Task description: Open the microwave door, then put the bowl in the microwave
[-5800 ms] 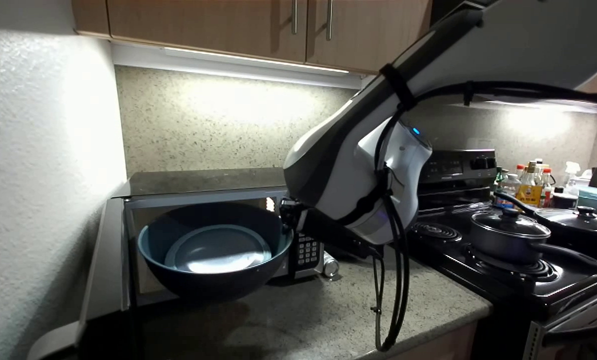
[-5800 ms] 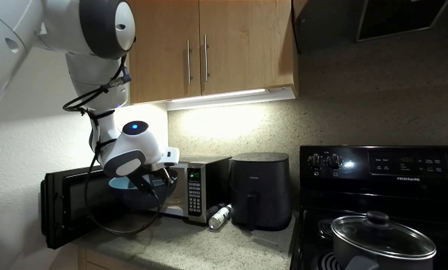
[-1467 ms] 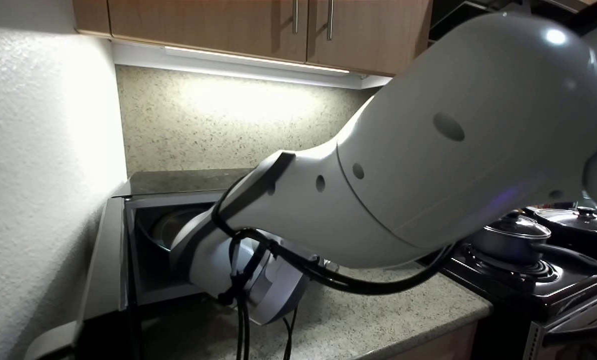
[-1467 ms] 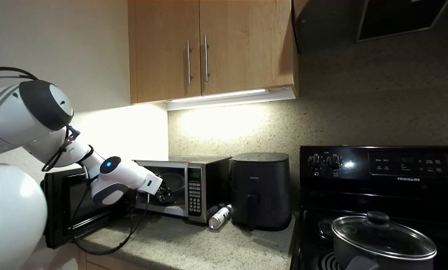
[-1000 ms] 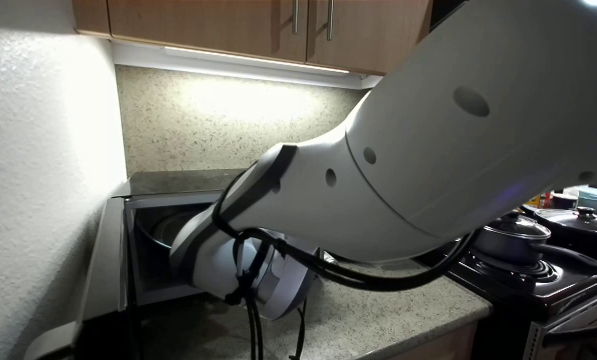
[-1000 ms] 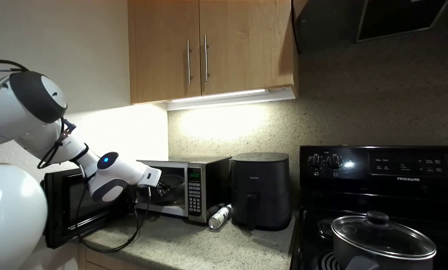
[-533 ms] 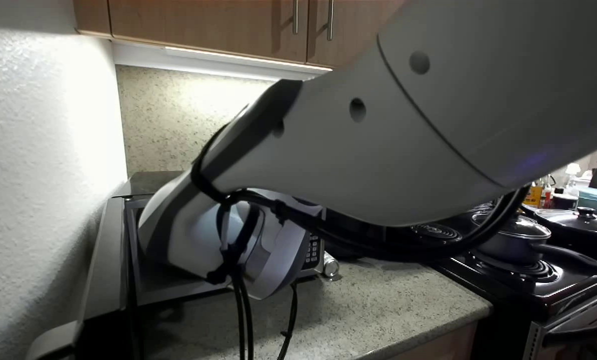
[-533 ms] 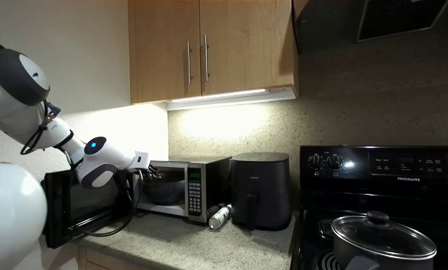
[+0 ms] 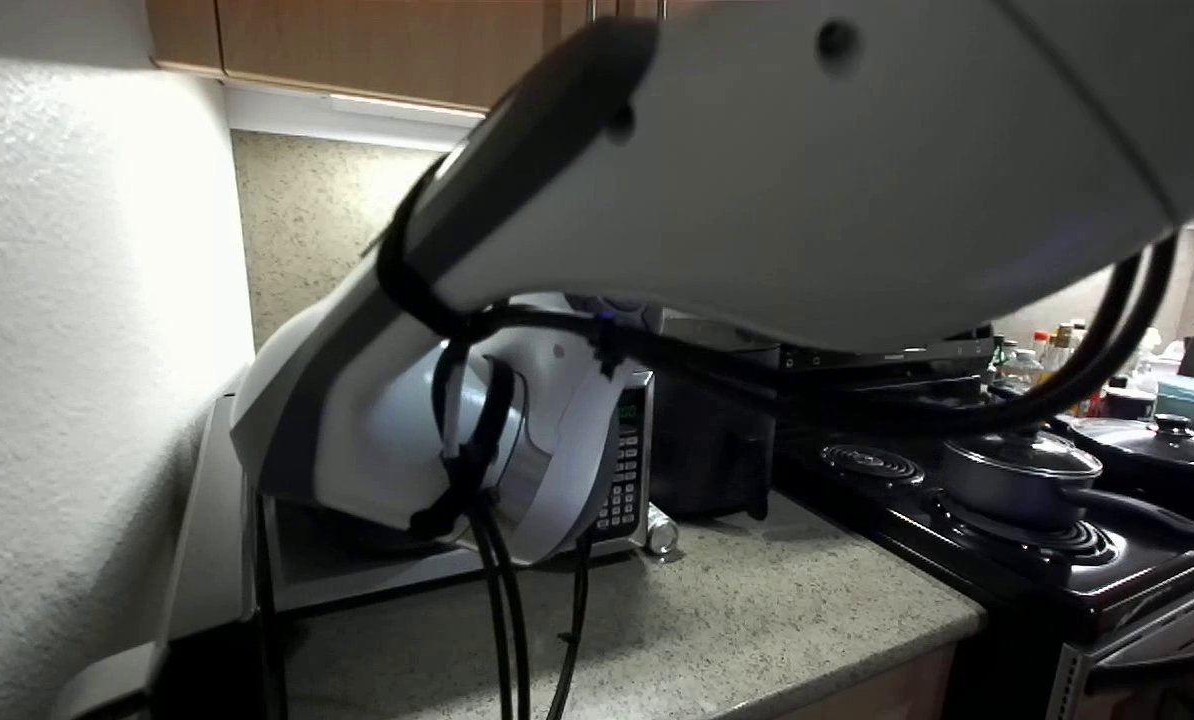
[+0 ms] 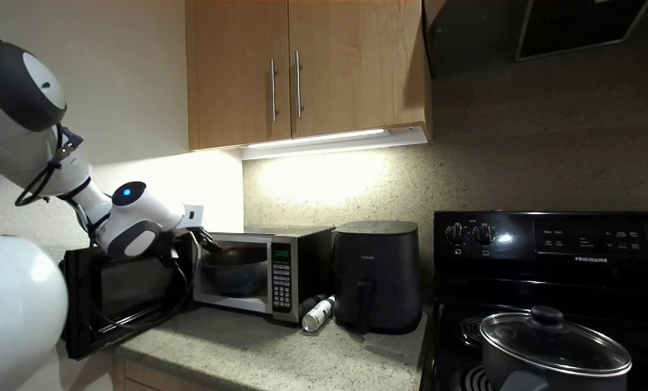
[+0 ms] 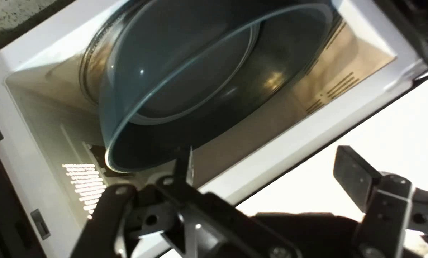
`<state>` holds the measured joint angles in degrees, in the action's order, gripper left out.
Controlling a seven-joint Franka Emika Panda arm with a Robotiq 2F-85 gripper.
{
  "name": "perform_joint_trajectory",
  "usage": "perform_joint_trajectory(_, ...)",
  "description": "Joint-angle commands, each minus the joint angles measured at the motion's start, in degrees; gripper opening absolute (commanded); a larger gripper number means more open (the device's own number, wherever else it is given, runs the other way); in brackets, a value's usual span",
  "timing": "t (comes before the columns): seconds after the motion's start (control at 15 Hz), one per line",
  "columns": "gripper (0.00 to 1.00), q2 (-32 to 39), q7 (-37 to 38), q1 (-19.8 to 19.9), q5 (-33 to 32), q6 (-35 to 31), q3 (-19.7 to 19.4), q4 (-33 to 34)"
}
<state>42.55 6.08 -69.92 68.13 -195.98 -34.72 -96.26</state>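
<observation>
Bowl (image 10: pixel 234 279) inside microwave (image 10: pixel 312 266), headroom above rim (image 11: pixel 185 66)

- In an exterior view, from higher than the counter (image 9: pixel 747 620), we look past the arm (image 9: pixel 807 190), large and near, toward the backsplash (image 9: pixel 292 215).
- In an exterior view we face that backsplash, a pot (image 10: pixel 554 350) near at lower right.
- In both exterior views we see the counter, microwave (image 10: pixel 282 274) and stove (image 10: pixel 497 277).
- In the wrist view we peer, slanted, over the gripper (image 11: pixel 266 161) into the microwave up close.
</observation>
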Motion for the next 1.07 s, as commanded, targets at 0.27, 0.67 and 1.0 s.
perform_joint_trajectory(0.27, 1.0, -19.65, -7.8, -10.42, -6.13, -1.9, -5.99, -17.63)
perform_joint_trajectory(0.67, 1.0, -18.42, -6.23, -9.37, -6.05, -2.0, -5.43, -15.93)
perform_joint_trajectory(1.0, 1.0, -18.37, -6.23, -9.57, -6.05, -2.0, -5.43, -16.15)
